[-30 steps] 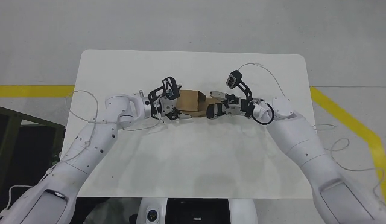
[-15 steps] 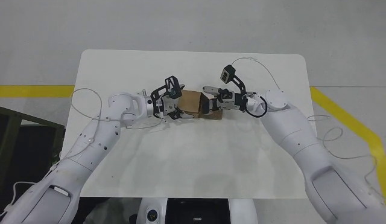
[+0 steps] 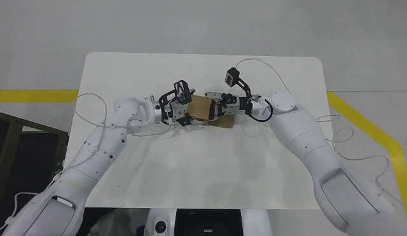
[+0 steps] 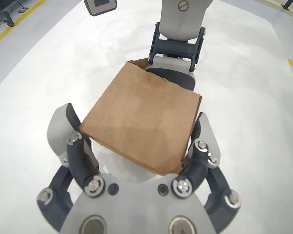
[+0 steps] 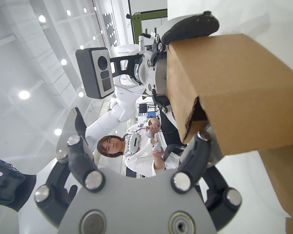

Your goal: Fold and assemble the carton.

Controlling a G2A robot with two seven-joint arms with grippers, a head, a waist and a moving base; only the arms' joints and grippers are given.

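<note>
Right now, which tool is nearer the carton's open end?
Right. The right tool has one finger inside the open end of the carton; the left tool has its opposite end between its open fingers.

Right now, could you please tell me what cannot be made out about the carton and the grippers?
Left wrist view: the inside of the carton, hidden by its top panel.
Right wrist view: one fingertip of the right gripper, hidden inside the carton's open end; a lower flap, cut off by the edge.
Top view: the flap folds, too small to tell.
</note>
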